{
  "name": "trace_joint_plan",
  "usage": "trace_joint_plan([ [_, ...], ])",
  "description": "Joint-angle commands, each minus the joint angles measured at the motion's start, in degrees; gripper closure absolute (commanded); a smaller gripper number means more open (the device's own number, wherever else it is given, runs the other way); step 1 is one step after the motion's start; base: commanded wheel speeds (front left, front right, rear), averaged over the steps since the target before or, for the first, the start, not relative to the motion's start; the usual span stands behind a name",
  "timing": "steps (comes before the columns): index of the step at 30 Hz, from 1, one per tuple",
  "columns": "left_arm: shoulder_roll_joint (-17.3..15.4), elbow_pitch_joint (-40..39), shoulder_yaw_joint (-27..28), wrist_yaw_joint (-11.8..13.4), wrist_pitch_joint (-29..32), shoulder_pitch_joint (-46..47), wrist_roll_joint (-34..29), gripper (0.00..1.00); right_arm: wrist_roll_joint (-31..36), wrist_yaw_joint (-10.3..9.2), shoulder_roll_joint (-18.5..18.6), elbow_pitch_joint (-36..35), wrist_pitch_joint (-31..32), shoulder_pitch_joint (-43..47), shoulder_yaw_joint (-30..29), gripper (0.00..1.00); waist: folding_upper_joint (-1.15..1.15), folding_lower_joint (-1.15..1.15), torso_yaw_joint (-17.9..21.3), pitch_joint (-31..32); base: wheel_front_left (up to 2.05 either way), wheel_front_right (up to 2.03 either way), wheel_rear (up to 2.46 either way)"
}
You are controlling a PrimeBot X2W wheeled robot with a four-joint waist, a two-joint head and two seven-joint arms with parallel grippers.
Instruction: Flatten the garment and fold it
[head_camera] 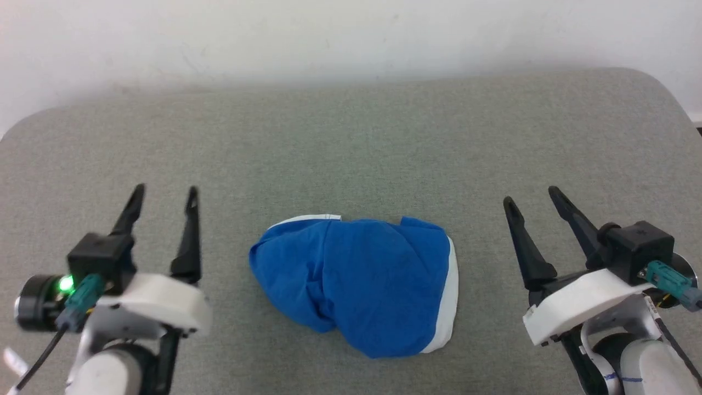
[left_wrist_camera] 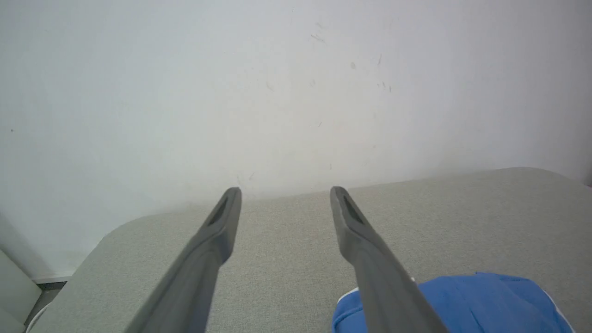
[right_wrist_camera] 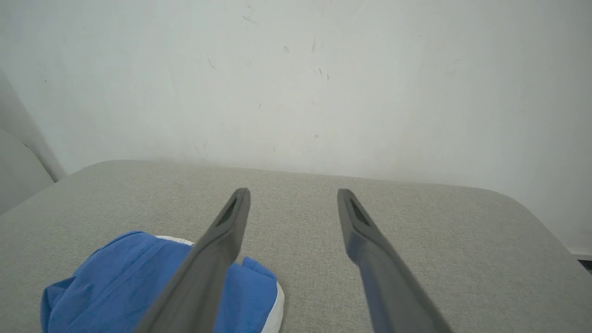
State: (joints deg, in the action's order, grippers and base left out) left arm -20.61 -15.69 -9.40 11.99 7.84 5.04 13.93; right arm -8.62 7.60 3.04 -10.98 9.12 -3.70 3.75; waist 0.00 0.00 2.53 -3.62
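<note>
The garment (head_camera: 362, 280), bright blue shorts with white stripes along the edges, lies bunched in a rounded heap near the front middle of the grey table (head_camera: 351, 142). My left gripper (head_camera: 164, 192) hovers to its left, open, with nothing between its fingers. To the right of the heap my right gripper (head_camera: 531, 198) is open and holds nothing. Both stand apart from the cloth. In the left wrist view the garment (left_wrist_camera: 481, 303) shows at the lower right beside my left gripper (left_wrist_camera: 284, 192). In the right wrist view the garment (right_wrist_camera: 115, 286) lies lower left of my right gripper (right_wrist_camera: 292, 193).
A white wall (head_camera: 329, 38) rises just behind the table's far edge. The table has rounded back corners (head_camera: 652, 82), and its grey cloth top stretches wide behind and beside the heap.
</note>
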Motion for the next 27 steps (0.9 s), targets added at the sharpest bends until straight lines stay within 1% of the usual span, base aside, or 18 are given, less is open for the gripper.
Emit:
trace_joint_plan([
  [1,-0.6,0.4,1.1,0.8,-0.8,-1.8,-0.1,0.0,0.0,-0.11,-0.2,-0.2,0.4,0.8,-0.2,0.0,0.0,0.0,-0.2,0.3,0.0,0.0,0.0],
  [4,-1.5,0.5,2.8,1.4,-2.0,-4.1,0.1,0.0,0.0,-0.11,-0.2,0.5,1.7,1.4,-1.6,0.0,0.0,0.0,-0.6,0.3,0.0,0.0,0.0],
  [7,-1.8,0.2,3.2,1.3,-2.5,-5.2,0.3,0.0,0.5,-0.11,-0.2,1.5,3.1,1.4,-3.0,0.0,0.0,0.0,-0.9,0.1,0.0,0.0,0.0],
  [10,-1.8,-0.4,3.1,1.4,-3.0,-5.6,0.4,0.0,2.2,-0.11,-0.1,4.2,6.5,0.3,-4.5,0.0,0.0,0.0,-1.9,-0.7,0.0,0.0,0.0],
  [12,-1.5,-0.6,2.8,1.5,-3.5,-5.3,0.3,0.0,3.0,-0.11,1.3,7.0,9.1,-0.9,-4.7,0.0,0.0,0.0,-2.9,-1.3,0.0,0.0,0.0],
  [15,-0.7,-0.3,2.1,1.6,-4.4,-4.6,0.2,0.0,1.5,-0.11,3.9,12.1,12.9,-3.3,-4.0,0.0,0.0,0.0,-4.7,-2.3,0.0,0.0,0.0],
  [19,0.6,0.4,0.7,1.6,-5.6,-3.4,0.1,0.0,-2.8,-0.11,8.0,18.9,16.9,-7.8,-0.6,0.0,0.0,0.0,-6.7,-3.6,0.0,0.0,0.0],
  [22,1.6,1.0,-0.3,1.6,-6.4,-2.4,0.0,0.0,-6.6,-0.11,10.8,23.3,19.4,-12.4,4.1,0.0,0.0,0.0,-7.7,-4.6,0.0,0.0,0.0],
  [27,2.7,1.4,-1.7,1.4,-7.3,-0.4,-0.2,0.0,-13.1,-0.11,14.6,28.5,22.9,-21.5,13.6,0.0,0.0,0.0,-9.1,-7.0,0.0,0.0,0.0],
])
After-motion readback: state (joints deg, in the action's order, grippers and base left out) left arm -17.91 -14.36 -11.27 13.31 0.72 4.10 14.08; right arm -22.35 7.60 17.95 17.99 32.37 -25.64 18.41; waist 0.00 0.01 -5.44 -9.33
